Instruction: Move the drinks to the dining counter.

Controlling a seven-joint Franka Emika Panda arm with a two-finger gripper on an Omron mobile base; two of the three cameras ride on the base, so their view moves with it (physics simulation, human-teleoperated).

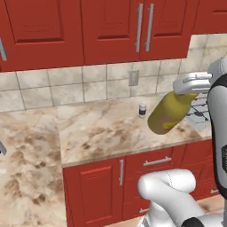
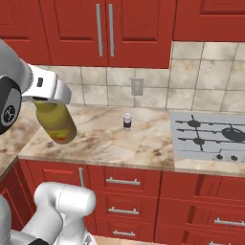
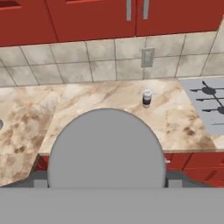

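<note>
Bottle (image 1: 169, 113) pinched at its cap by gripper (image 1: 191, 84), hanging tilted above worktop (image 1: 106, 128). Small container (image 1: 142, 109) stands on worktop at bottle's nine o'clock, apart.

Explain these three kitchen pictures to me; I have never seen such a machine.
It is a white robot arm in a rendered kitchen. Two pictures come from cameras behind it, left and right; the third looks along its hand. Its gripper has lifted a tall olive-yellow bottle above the marble worktop, tilted; the jaws are closed on its neck. In the hand view the grey disc is the bottle's cap. A small white container stands upright near the tiled wall, beside a stove.
</note>
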